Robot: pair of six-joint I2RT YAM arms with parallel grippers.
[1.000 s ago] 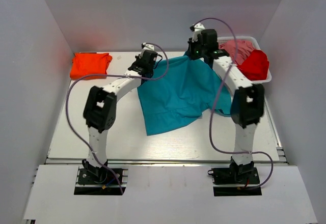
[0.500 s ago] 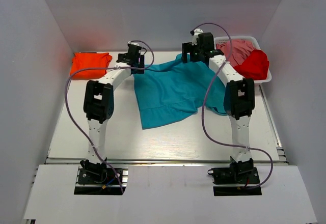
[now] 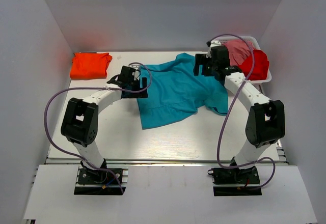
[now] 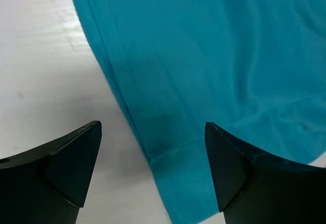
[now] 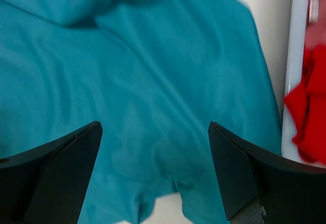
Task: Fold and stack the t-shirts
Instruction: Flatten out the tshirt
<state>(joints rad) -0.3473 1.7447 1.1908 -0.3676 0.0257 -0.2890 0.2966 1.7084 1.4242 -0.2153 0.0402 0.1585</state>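
Observation:
The teal t-shirt (image 3: 175,91) lies spread and rumpled on the middle of the table, held by neither gripper. My left gripper (image 3: 135,84) hovers open over its left edge; in the left wrist view the hemmed teal edge (image 4: 204,56) runs between the wide-apart fingers (image 4: 66,168). My right gripper (image 3: 207,66) hangs open over the shirt's far right part, with teal cloth (image 5: 153,81) below its spread fingers (image 5: 249,173). The folded orange t-shirt (image 3: 90,64) sits at the far left corner. A red t-shirt (image 3: 259,63) and a pink one (image 3: 237,48) lie in the basket.
The white basket (image 3: 268,76) stands at the far right; its rim (image 5: 295,56) and red cloth (image 5: 311,112) show at the right wrist view's edge. White walls close in on three sides. Bare tabletop (image 3: 102,127) lies left of and in front of the teal shirt.
Both grippers opened and let go of the teal shirt, which has settled flat. The left arm dropped and drew nearer; the right arm shifted right toward the basket.

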